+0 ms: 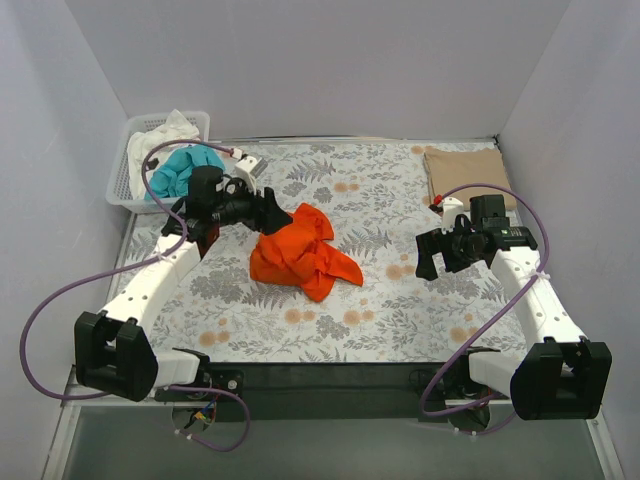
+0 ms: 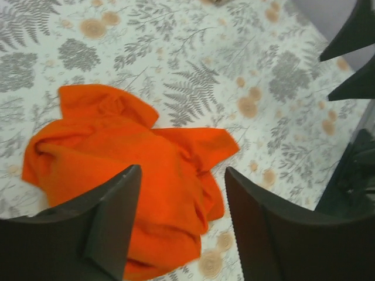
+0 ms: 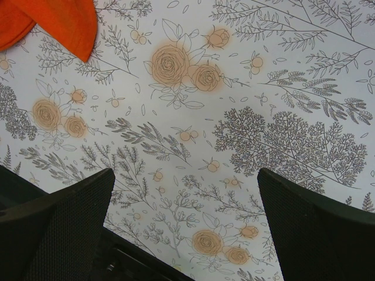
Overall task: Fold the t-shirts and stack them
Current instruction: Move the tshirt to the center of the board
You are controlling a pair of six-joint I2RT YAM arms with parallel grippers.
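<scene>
A bright orange t-shirt lies crumpled in the middle of the floral table cloth; it also shows in the left wrist view. My left gripper hangs open high above its left edge, and in the left wrist view the gripper has the cloth below the gap, untouched. A tan t-shirt lies folded at the back right. My right gripper is open and empty over bare cloth right of the orange shirt. In the right wrist view the gripper shows only a corner of the orange shirt.
A white slatted basket stands at the back left, holding a teal shirt and a white one. Grey walls close in the back and both sides. The right gripper's fingers show at the left wrist view's top right.
</scene>
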